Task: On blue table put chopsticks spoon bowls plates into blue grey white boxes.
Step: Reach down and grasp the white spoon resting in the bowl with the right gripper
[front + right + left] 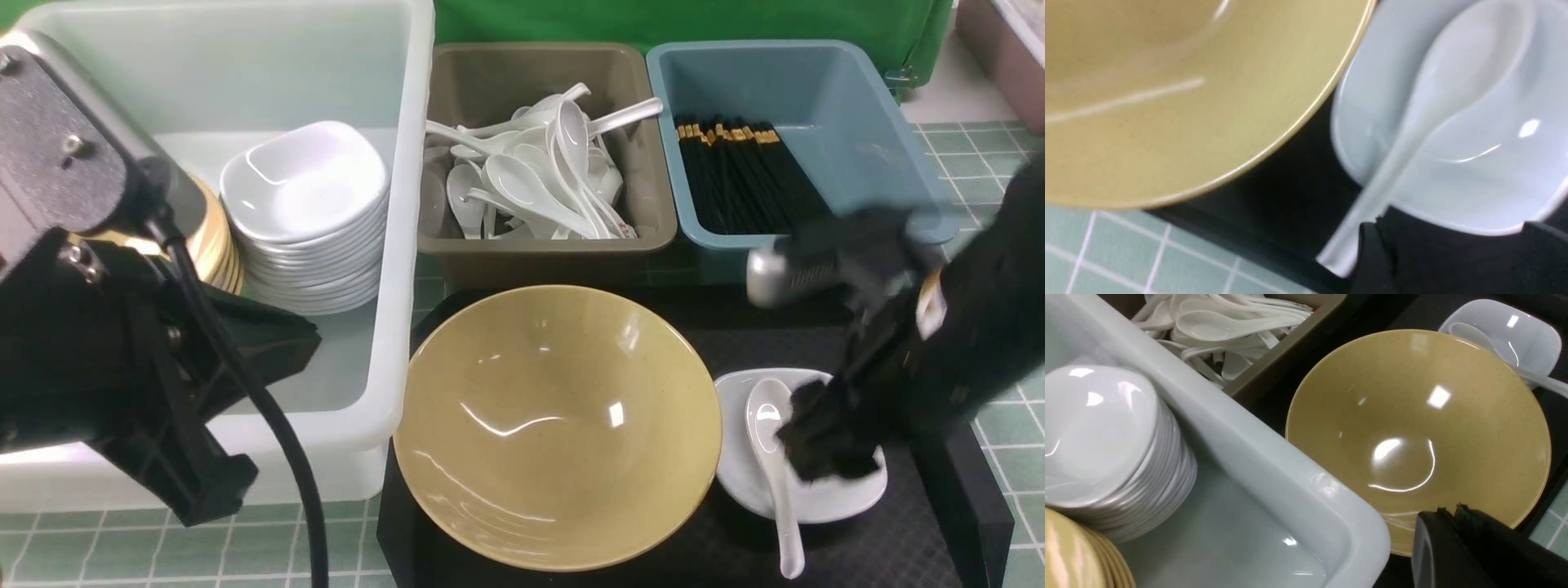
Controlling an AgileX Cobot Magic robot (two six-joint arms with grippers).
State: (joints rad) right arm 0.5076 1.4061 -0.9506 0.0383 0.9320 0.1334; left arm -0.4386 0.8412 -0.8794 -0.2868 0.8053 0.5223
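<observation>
Tiled blue table (82,555) (glossy mustard bowl (555,425))

Black tray (882,555) front-ctr (textured); green cloth (694,20) behind; pinkish bin (996,41) far rt.

Green cloth backdrop (735,20) behind, pinkish bin (1000,65) at far right corner
</observation>
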